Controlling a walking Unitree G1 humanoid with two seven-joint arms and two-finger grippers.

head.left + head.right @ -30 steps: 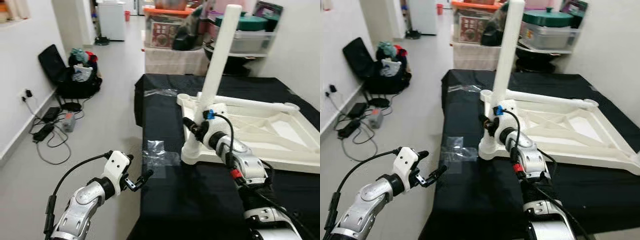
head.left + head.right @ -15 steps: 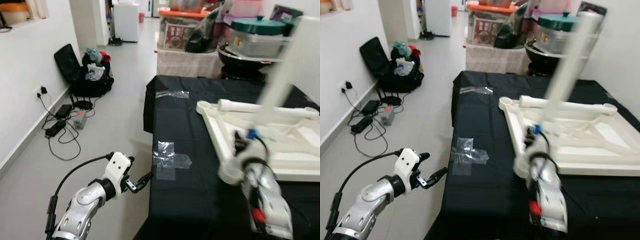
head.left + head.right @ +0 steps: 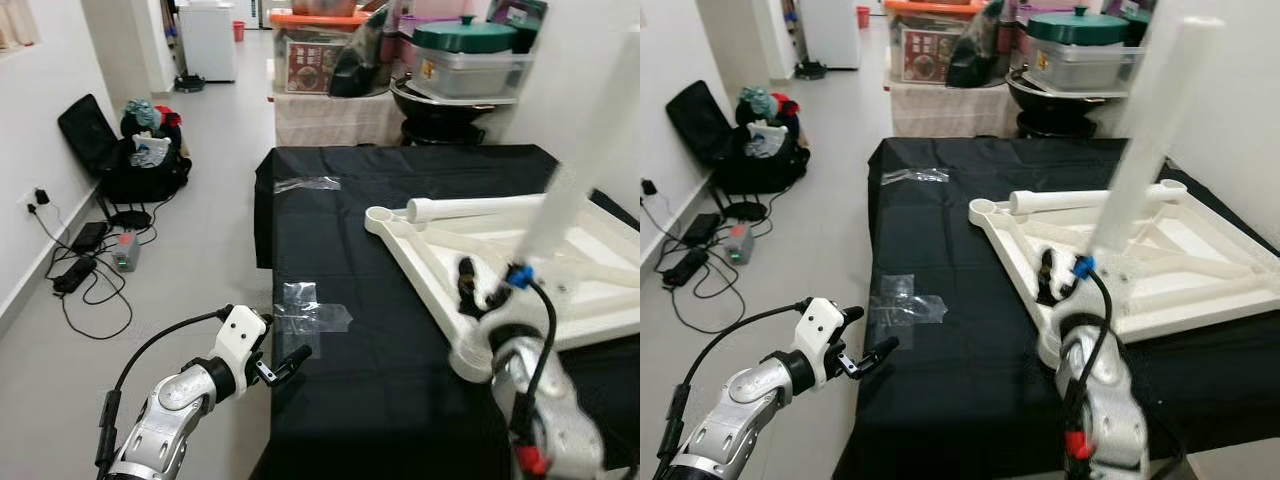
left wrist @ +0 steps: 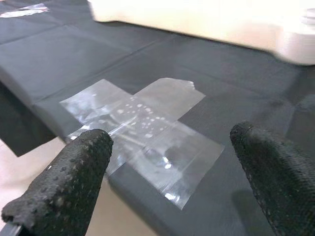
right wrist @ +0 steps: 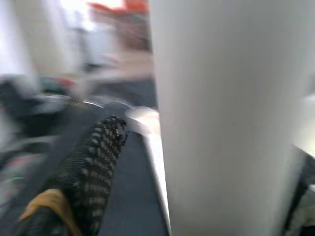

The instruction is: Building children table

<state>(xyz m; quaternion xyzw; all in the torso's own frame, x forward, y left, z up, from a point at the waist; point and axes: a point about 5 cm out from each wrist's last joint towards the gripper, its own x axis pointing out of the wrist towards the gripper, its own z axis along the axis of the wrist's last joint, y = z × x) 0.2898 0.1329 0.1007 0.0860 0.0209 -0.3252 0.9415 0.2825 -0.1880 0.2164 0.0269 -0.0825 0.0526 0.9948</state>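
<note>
Nearest, the left tool (image 3: 282, 364) is held idle off the worktop's (image 3: 400, 390) left edge, fingers spread with nothing between them, pointed at a cross of clear tape (image 4: 142, 137) on the black cloth. Beside the tape, at the near corner of the upturned tabletop (image 3: 560, 262), the right tool (image 3: 468, 290) is closed around the foot of an upright white leg (image 3: 585, 160), which appears seated in the corner socket, slightly tilted. Whether it is fully home cannot be told. Beyond that corner, a second leg (image 3: 480, 207) lies loose along the tabletop's far rim. By this showing, one leg is being fitted; the remaining legs are judged still to be mounted.
</note>
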